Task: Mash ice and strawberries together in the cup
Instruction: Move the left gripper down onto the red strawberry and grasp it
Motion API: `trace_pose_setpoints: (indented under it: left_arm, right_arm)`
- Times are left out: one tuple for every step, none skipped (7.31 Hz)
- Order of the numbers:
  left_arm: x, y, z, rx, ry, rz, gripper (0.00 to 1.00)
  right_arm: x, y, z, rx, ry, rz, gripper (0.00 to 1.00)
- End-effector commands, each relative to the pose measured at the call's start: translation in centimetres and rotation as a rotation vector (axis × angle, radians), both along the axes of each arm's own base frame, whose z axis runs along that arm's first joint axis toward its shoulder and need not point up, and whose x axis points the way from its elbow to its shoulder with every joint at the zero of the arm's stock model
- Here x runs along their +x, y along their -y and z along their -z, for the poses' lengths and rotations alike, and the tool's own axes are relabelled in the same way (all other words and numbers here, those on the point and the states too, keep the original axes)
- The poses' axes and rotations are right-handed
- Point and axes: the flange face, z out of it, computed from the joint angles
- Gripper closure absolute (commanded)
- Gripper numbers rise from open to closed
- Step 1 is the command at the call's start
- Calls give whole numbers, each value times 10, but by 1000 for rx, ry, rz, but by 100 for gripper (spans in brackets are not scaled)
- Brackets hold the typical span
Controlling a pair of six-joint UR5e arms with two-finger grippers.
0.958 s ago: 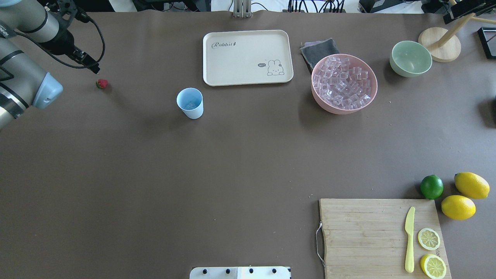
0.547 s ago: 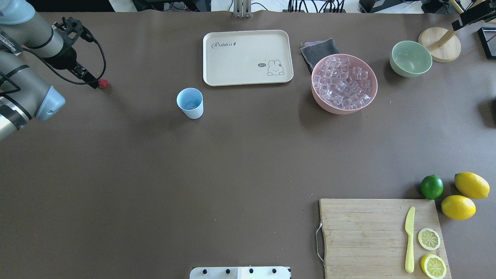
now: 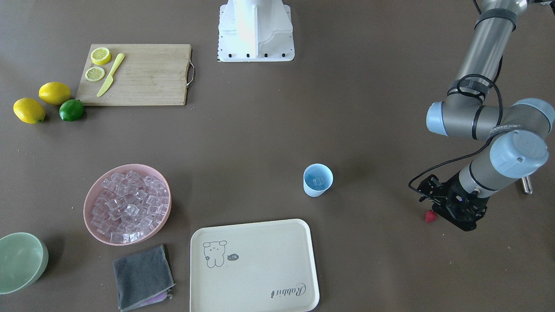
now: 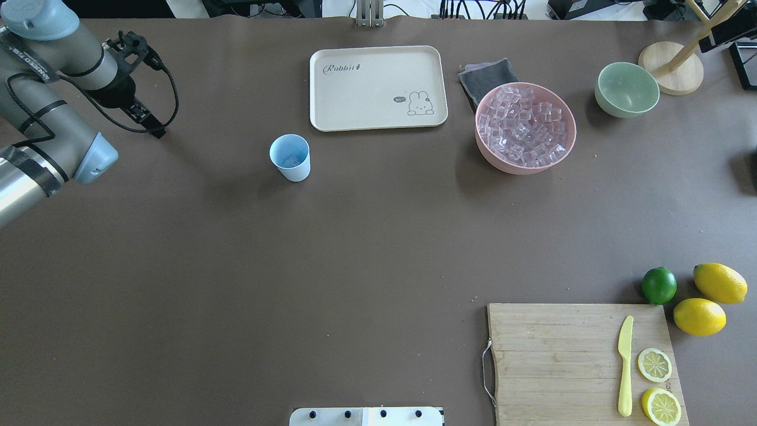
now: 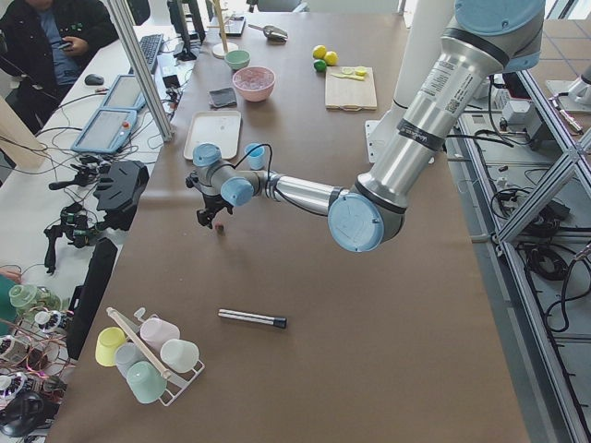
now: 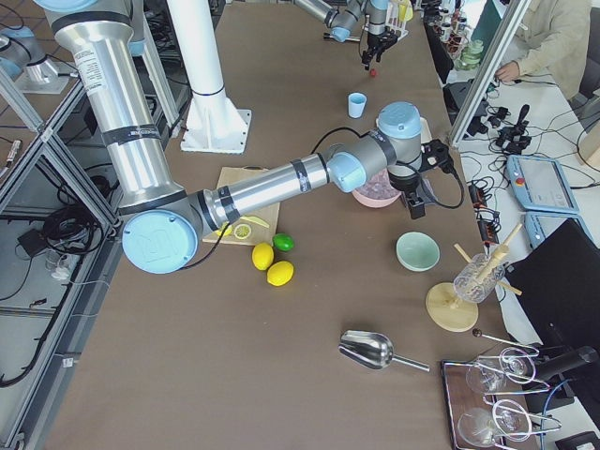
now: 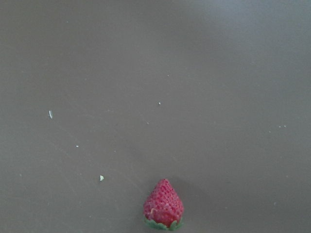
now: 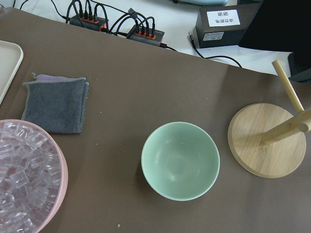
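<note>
Left wrist-mounted view shows the strawberry at the frame's bottom edge. The left hand is spread.

A bare stretch of table lies between the strawberry and the cup, open for a straight pass. The flat tray lies near the cup's far side. The pink bowl stands well apart to the cup's right. The cup's mouth is uncovered. The cutting board and 2 lemons sit far off, near the right corner.
</note>
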Motion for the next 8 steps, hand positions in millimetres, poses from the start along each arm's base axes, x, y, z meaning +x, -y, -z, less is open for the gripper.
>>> trace_pose_setpoints:
  left_arm:
    - [17,7,-1,-9,16,-11,10]
    - [25,9,-2,-2,37,-6,10]
    - [24,9,-4,-4,41,-6,10]
    - [24,9,-15,-19,53,-7,10]
    - [25,9,-15,-20,53,-8,10]
    - [25,8,-19,-27,57,-8,13]
    - [25,8,-18,-24,55,-8,23]
    - [26,9,-16,-22,52,-8,26]
  right_arm:
    - [1,-4,-5,-7,-1,-3,1]
    - [1,-5,-8,-11,-3,-3,1]
    - [2,-5,-10,-13,-10,-8,1]
    - [2,-5,-9,-9,-13,-11,1]
    - [2,-5,-9,-9,-14,-12,1]
    - [2,-5,-9,-8,-14,-12,1]
    - [2,-5,-9,-8,-14,-12,1]
    - [3,-5,-8,-6,-13,-13,1]
